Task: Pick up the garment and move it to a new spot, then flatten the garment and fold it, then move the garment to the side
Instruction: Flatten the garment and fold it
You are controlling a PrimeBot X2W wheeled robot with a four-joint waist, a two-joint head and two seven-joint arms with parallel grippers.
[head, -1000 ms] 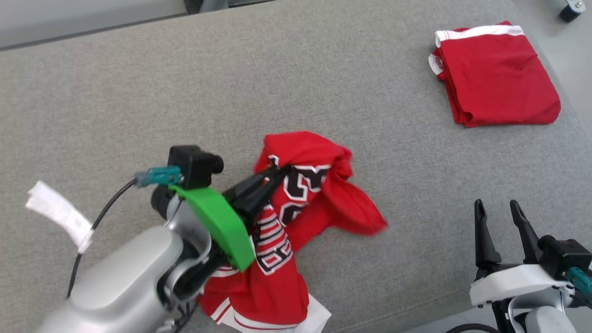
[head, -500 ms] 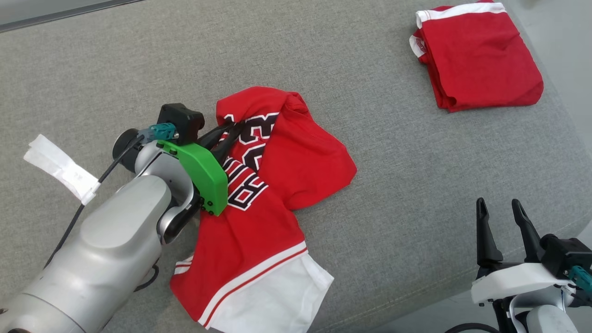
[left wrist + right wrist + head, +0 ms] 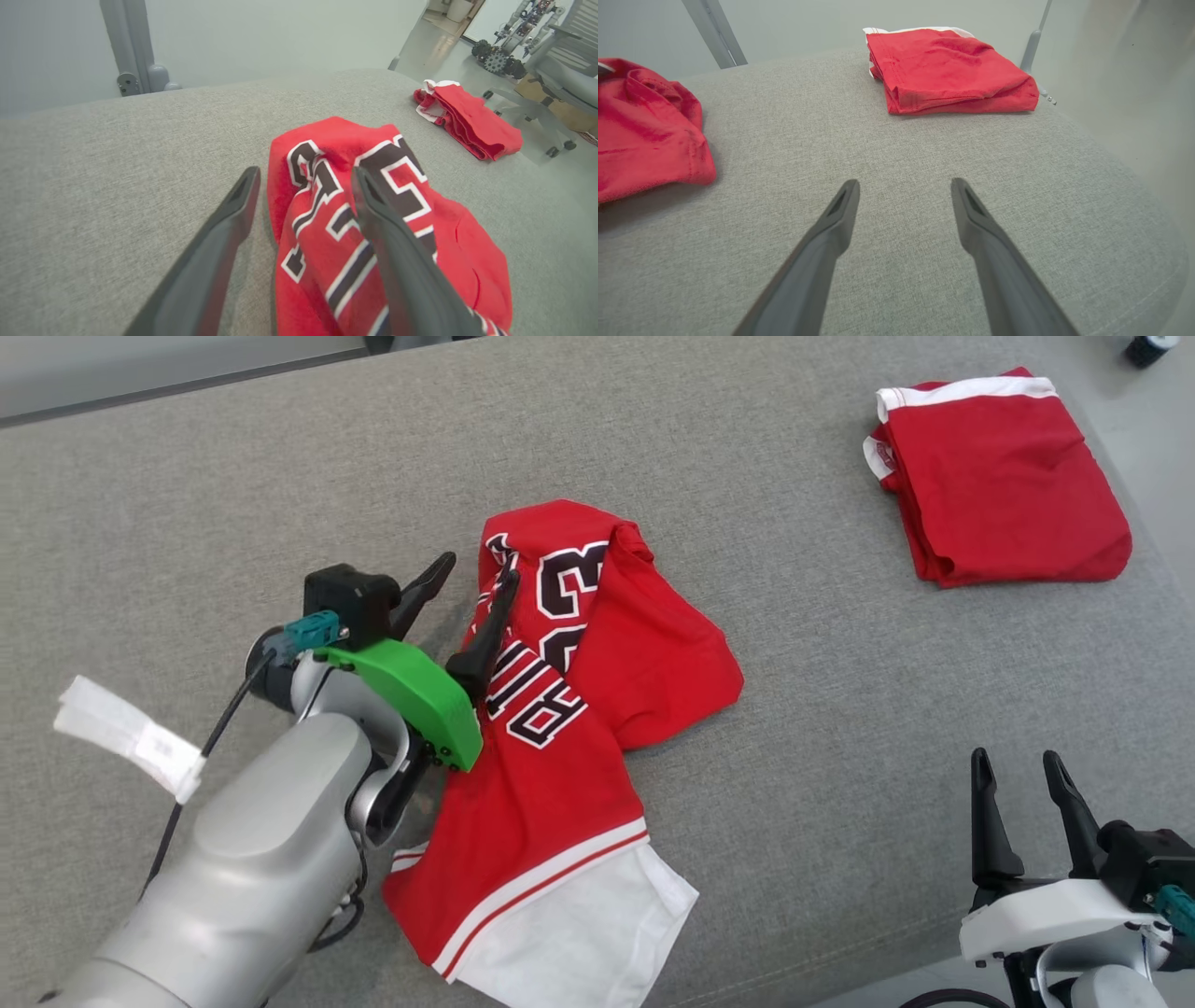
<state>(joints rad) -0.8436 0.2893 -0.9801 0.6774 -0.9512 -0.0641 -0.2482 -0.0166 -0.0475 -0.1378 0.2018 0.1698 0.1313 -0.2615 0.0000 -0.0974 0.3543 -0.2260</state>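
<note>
— Where do we see the jersey (image 3: pixel 644 653)?

— We see it lying crumpled near the middle of the grey fabric-covered surface (image 3: pixel 280 476). It is red with black-and-white lettering facing up, and its white-trimmed hem spreads toward the near edge. A folded red garment (image 3: pixel 1004 485) sits well apart from it, at the far right corner.

— And what do we make of our left gripper (image 3: pixel 478 569)?

— Its two dark fingers are spread wide and nothing is clamped between them. In the left wrist view we see one finger over bare grey fabric just beside the jersey's edge and the other over the lettering. We cannot tell whether that second finger touches the cloth. A green plate (image 3: pixel 411 695) on the wrist overlaps the jersey's left side in the head view, and a white tag (image 3: pixel 121 737) hangs on the cable behind it.

— And our right gripper (image 3: pixel 1016 758)?

— We find it at the near right edge of the surface, fingers parted wide and empty. Only grey fabric lies between them, and both garments are well away from it.
</note>
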